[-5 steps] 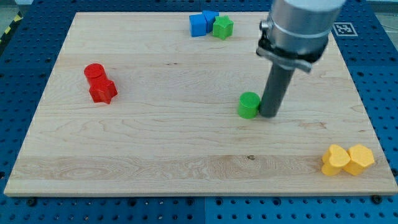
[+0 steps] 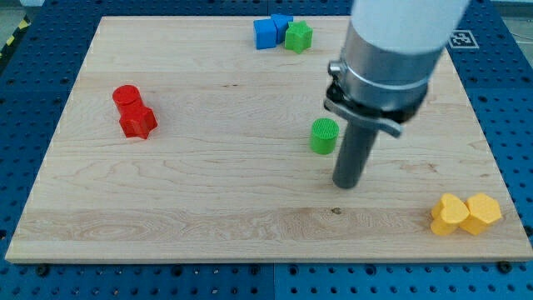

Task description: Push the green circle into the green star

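Note:
The green circle (image 2: 324, 136) stands near the middle of the wooden board (image 2: 208, 200), slightly toward the view's right. The green star (image 2: 298, 37) sits at the view's top, touching the right side of two blue blocks (image 2: 271, 31). My tip (image 2: 345, 184) rests on the board just below and to the right of the green circle, a small gap apart from it. The rod and the arm's grey body rise above it and hide part of the board at the upper right.
A red circle (image 2: 127, 97) and a red star (image 2: 137, 122) touch each other at the view's left. Two yellow blocks (image 2: 465, 214) sit together at the bottom right corner.
My tip has moved down and slightly left, from beside the green circle's right side to below it. The green circle has shifted a little up and to the left.

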Controlling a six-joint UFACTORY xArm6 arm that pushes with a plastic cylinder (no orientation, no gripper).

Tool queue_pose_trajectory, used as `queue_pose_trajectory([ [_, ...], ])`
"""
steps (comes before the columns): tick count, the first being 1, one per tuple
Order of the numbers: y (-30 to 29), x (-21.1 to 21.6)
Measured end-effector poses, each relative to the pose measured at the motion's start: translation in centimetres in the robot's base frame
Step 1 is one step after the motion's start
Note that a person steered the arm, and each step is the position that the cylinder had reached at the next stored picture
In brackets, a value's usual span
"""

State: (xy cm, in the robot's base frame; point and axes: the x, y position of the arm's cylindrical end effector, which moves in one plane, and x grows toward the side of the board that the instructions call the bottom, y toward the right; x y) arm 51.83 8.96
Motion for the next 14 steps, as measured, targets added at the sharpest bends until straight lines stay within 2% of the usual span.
queue_pose_trajectory([
  [1,-0.8,-5.4],
  [2,-0.9,-7.6],
  [3,-1.0,-5.3],
  [4,-3.8,-5.5],
  [6,-3.9,-13.7],
  [8,-3.9,-12.6],
  [9,-3.9,-17.2],
  [10,-3.5,-18.6],
  [12,-0.6,-14.7],
  [13,1.9,-16.5],
  [14,1.6,-19.1],
])
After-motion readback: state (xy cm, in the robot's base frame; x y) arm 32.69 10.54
